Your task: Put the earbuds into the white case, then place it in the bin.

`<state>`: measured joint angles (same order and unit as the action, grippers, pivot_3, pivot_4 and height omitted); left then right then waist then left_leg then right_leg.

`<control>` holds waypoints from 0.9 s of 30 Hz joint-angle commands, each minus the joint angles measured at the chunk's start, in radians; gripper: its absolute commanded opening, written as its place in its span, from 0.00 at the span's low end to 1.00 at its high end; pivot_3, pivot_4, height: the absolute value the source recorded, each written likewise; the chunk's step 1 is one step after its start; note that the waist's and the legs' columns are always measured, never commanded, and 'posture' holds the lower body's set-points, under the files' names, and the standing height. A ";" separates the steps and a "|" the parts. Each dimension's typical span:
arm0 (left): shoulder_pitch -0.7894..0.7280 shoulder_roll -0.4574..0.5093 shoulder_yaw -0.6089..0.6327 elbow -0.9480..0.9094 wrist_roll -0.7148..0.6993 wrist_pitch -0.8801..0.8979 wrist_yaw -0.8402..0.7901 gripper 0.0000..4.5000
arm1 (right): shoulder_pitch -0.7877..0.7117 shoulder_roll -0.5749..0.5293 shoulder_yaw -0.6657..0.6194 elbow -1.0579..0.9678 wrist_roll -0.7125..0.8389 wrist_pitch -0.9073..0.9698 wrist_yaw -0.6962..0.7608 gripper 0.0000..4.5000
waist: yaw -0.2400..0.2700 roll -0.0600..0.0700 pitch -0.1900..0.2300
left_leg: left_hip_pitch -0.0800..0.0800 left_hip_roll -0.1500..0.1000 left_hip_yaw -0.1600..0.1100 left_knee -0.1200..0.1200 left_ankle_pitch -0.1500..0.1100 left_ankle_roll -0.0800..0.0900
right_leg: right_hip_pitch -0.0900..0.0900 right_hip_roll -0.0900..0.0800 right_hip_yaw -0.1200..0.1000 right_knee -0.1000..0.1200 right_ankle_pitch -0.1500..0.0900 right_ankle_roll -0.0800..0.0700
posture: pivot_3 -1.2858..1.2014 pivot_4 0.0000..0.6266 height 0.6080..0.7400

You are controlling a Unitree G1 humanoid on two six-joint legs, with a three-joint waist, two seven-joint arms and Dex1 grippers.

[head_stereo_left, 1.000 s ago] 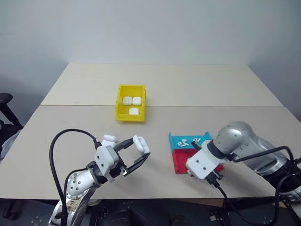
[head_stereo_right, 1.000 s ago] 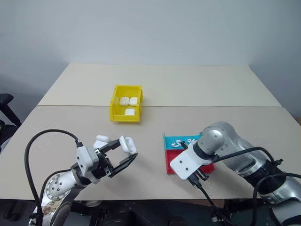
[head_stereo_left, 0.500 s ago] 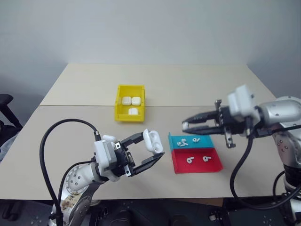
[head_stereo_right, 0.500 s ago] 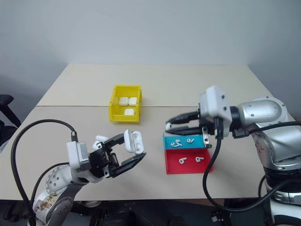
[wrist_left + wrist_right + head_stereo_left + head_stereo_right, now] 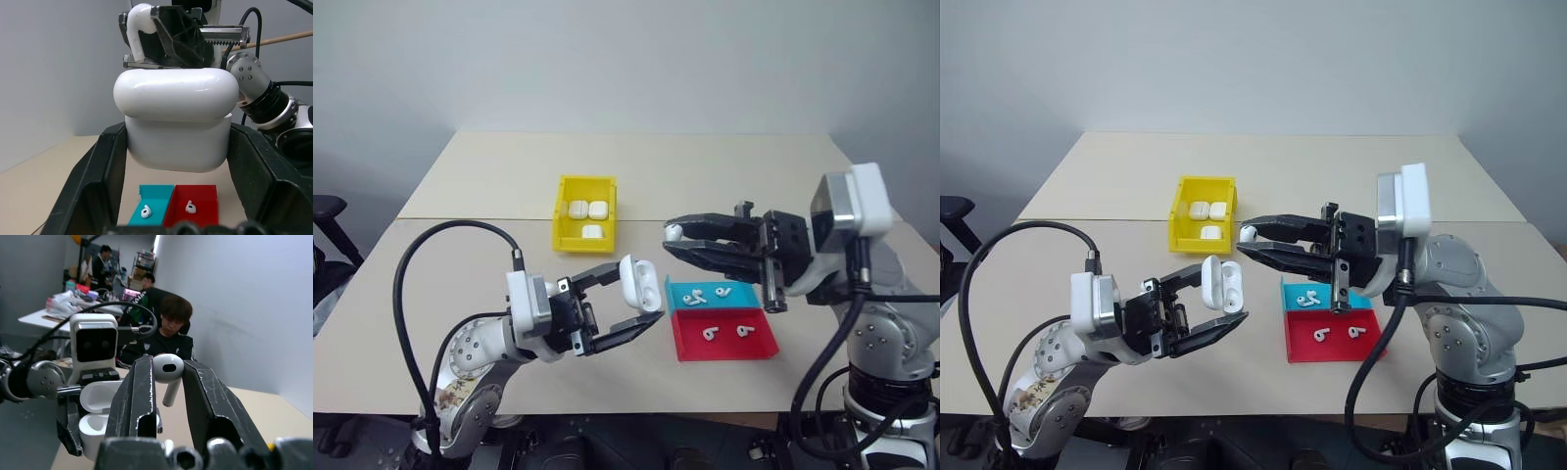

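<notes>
Gripping the open white case [image 5: 640, 284], left gripper [image 5: 628, 304]; right gripper [image 5: 672, 239] pinching a half-hidden earbud [image 5: 674, 232].

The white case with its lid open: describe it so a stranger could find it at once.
Start at the beige table and find the left gripper raised above its near edge. The white case is clamped between its black fingers, lid flipped open. The three other white cases lie shut in the yellow bin farther back.
</notes>
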<state>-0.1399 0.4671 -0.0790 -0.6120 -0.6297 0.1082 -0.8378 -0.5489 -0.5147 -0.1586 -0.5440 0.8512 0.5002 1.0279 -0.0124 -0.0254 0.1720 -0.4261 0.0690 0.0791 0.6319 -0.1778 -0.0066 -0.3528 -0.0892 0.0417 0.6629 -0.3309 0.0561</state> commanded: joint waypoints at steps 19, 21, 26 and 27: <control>-0.017 -0.030 0.000 -0.008 -0.007 -0.016 -0.029 0.61 | 0.013 0.067 0.154 0.111 -0.112 -0.228 0.117 0.15 | -0.001 0.000 0.000 | 0.000 0.000 0.000 0.000 0.000 0.000 | 0.000 0.000 0.000 0.000 0.000 0.000 | 0.52 0.24 1.00; -0.018 -0.032 -0.001 -0.006 -0.001 -0.017 -0.029 0.61 | 0.016 0.067 0.156 0.121 -0.132 -0.251 0.119 0.15 | -0.001 0.000 0.000 | 0.000 0.000 0.000 0.000 0.000 0.000 | 0.000 0.000 0.000 0.000 0.000 0.000 | 0.52 0.24 1.00; -0.015 -0.037 -0.003 -0.008 0.004 -0.019 -0.029 0.61 | 0.023 0.057 0.158 0.133 -0.149 -0.271 0.133 0.15 | -0.001 0.000 0.000 | 0.000 0.000 0.000 -0.001 0.000 0.000 | 0.000 0.000 0.000 0.000 0.000 0.000 | 0.52 0.24 1.00; -0.016 -0.039 -0.005 -0.008 0.005 -0.019 -0.028 0.61 | 0.025 0.055 0.159 0.134 -0.152 -0.274 0.138 0.15 | -0.001 0.000 0.000 | 0.000 0.000 0.000 -0.001 0.000 0.000 | 0.000 0.000 0.000 0.000 0.000 0.000 | 0.52 0.24 1.00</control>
<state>-0.1457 0.4354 -0.0825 -0.5981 -0.6243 0.1080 -0.8646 -0.5277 -0.4529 -0.0006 -0.3969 0.6979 0.2527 1.1548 -0.0132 -0.0254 0.1720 -0.4261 0.0692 0.0791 0.6313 -0.1778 -0.0066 -0.3533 -0.0889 0.0417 0.6626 -0.3309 0.0561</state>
